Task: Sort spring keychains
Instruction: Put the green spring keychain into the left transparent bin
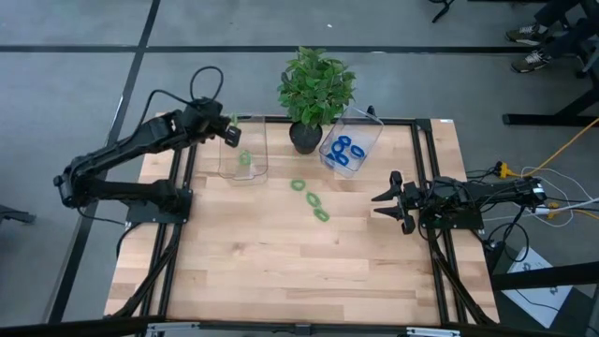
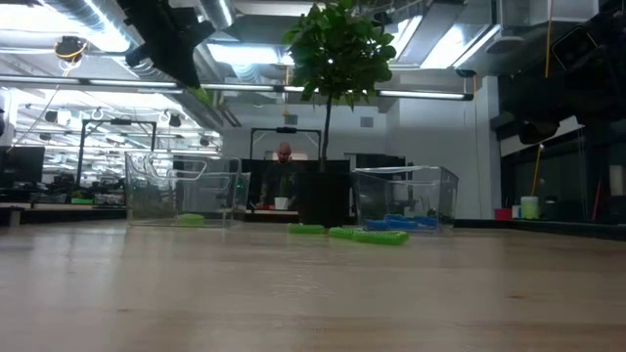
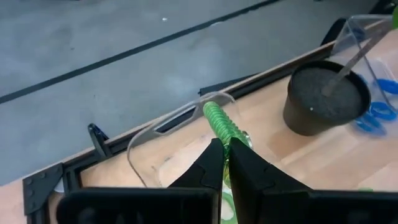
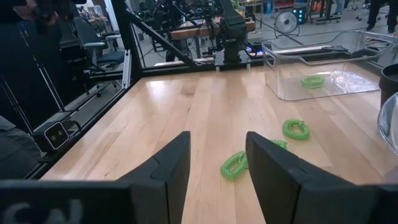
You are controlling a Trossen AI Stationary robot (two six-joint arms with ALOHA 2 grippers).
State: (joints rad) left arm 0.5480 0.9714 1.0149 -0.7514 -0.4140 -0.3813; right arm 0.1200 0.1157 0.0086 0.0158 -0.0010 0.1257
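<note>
My left gripper [image 1: 231, 134] hangs over the far end of the left clear bin [image 1: 245, 170], shut on a light green spring keychain [image 3: 219, 119]. One green keychain [image 1: 245, 159] lies on that bin's floor. Three green keychains [image 1: 299, 184] [image 1: 312, 198] [image 1: 321, 214] lie in a slanting row on the table's middle. The right clear bin [image 1: 372, 131] holds several blue keychains [image 1: 344, 153]. My right gripper [image 1: 386, 198] waits open at the table's right side, level, its fingers pointing at the row. My left gripper pinches one end of the green keychain [image 3: 226, 138] between its two fingertips [image 3: 211, 155]. The coil sticks out forward past the fingers, lifted clear above the bin's rim [image 3: 180, 117]. The fingers slant downward from the table's left side.
A potted plant [image 1: 314, 86] in a dark pot [image 1: 304, 137] stands between the two bins at the far edge. Black frame rails run along the table's left and right sides. Bare wood spreads over the near half. A person shows in the room beyond, in the low view.
</note>
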